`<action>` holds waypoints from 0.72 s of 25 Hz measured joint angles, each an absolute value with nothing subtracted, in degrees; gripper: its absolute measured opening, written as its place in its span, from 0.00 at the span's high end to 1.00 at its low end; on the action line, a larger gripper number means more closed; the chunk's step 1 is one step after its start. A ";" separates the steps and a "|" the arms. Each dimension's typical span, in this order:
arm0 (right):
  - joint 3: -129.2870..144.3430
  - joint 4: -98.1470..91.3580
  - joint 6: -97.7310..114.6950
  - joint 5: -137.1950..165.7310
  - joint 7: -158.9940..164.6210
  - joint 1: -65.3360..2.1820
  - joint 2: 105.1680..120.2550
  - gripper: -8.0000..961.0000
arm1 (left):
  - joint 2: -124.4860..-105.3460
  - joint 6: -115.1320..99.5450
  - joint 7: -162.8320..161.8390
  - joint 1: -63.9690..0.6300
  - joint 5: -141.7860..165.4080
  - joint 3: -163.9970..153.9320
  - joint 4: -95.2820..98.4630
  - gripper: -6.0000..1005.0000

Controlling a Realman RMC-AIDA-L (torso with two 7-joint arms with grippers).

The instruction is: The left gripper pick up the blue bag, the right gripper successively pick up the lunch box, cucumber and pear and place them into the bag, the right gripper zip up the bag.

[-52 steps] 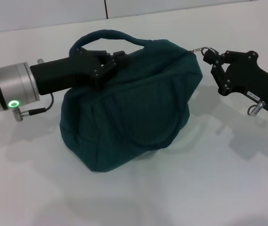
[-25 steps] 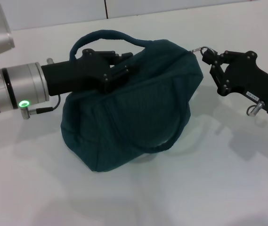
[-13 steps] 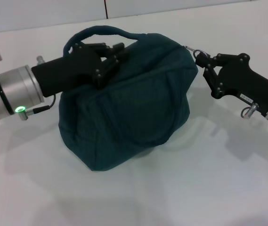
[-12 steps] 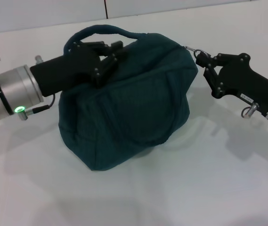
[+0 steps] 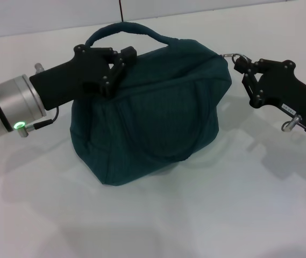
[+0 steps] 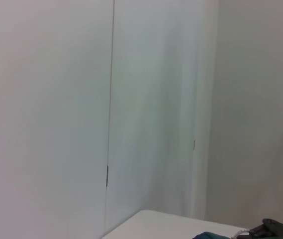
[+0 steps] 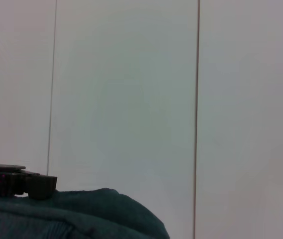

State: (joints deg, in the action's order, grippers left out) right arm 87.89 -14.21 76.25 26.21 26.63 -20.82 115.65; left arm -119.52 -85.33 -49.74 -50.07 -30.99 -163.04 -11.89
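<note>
White counter (image 5: 206, 215), plain white wall panels behind. Blue bag (image 5: 153, 113) sits mid-counter, bulging and full, long axis running left-right between the two arms. No lunch box, cucumber or pear visible outside it, so I'd judge packing is done and we're in the zip stage.

Left claw (image 5: 116, 63) is at the bag's upper left end, just under the handle loop (image 5: 123, 29), fingers nearly shut over the top fabric and holding nothing.

Right claw (image 5: 242, 65) is at the opposite, upper right end. Its tips are closed around the metal zipper pull ring (image 5: 237, 56); it looks like a grip, but the contact is small from this angle, so I'm not fully sure.

Key relation: zipper line runs along the bag's top from the right claw toward the left one. The right arm has the pull, and travel has to follow that long axis with the left end still to be anchored.

Small white label on the right claw body (image 5: 288, 108), text unreadable. No other writing seen.
</note>
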 joint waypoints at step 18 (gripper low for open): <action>88.57 -14.65 76.54 26.08 26.63 -20.92 115.65 0.98 | -119.43 -89.78 -51.73 -51.11 -32.72 -162.94 -11.61 0.98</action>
